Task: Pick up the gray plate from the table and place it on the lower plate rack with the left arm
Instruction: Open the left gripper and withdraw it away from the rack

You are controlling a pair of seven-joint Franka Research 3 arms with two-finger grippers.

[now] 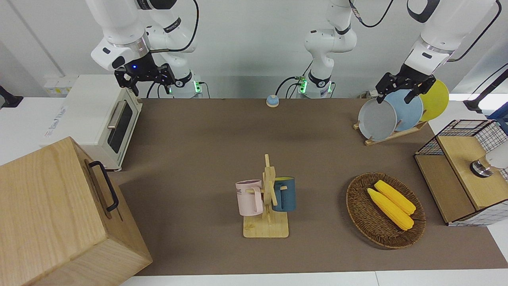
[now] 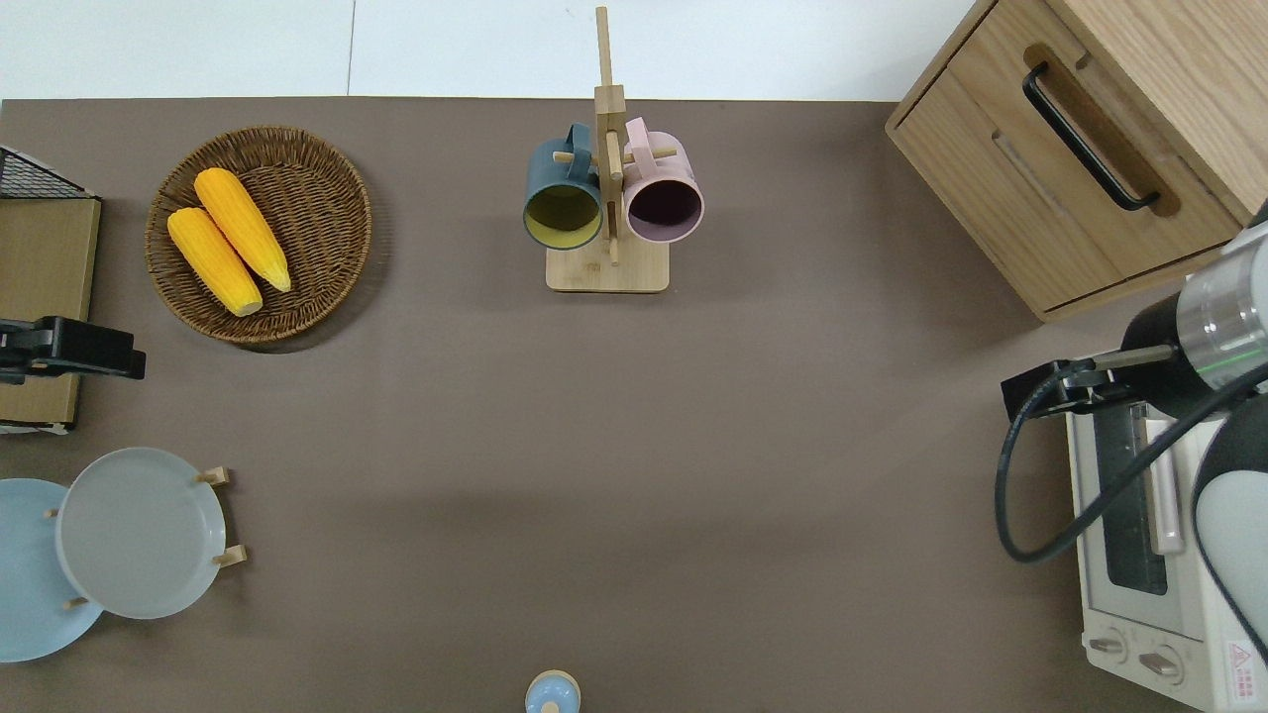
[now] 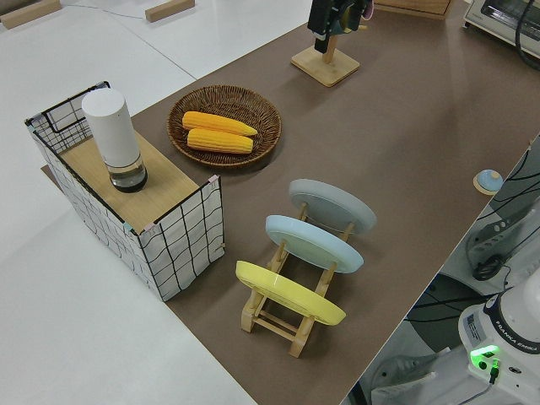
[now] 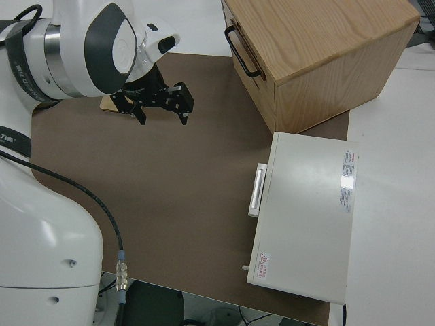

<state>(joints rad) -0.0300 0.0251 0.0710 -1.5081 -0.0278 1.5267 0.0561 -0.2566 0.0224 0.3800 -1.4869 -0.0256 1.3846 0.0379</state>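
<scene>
Plates stand three in a row on the lower plate rack (image 3: 291, 314), and the front and left side views show all of them in their slots: the gray plate (image 3: 332, 205) in the end slot toward the middle of the surface, a blue plate (image 3: 314, 243) in the next, a yellow plate (image 3: 288, 292) in the last. The overhead view cuts this off, showing the gray plate (image 2: 140, 532) whole, half of the blue plate (image 2: 25, 584), and no yellow one. The front view shows the left end effector (image 1: 403, 88) up in the air, fingers spread open and holding nothing, clear of the gray plate (image 1: 377, 119). From overhead the left end effector (image 2: 84, 348) hangs at 12 o'clock from the gray plate, over the edge of a wire crate (image 2: 40, 297).

A wicker basket (image 2: 327, 188) with two corn cobs (image 2: 229, 241) sits at about 1 o'clock from the gray plate in the overhead view. A mug stand (image 2: 607, 198) carries a dark blue mug (image 2: 563, 193) and a pink mug (image 2: 664, 190). Wide bare brown surface (image 2: 634, 475) lies open between the rack, the stand and a toaster oven (image 2: 1154, 555). A wooden cabinet (image 2: 1100, 139) fills the corner at 2 o'clock. The right end effector (image 1: 143, 77) is parked, fingers apart and empty. A small bell (image 1: 272, 101) sits at the robots' edge.
</scene>
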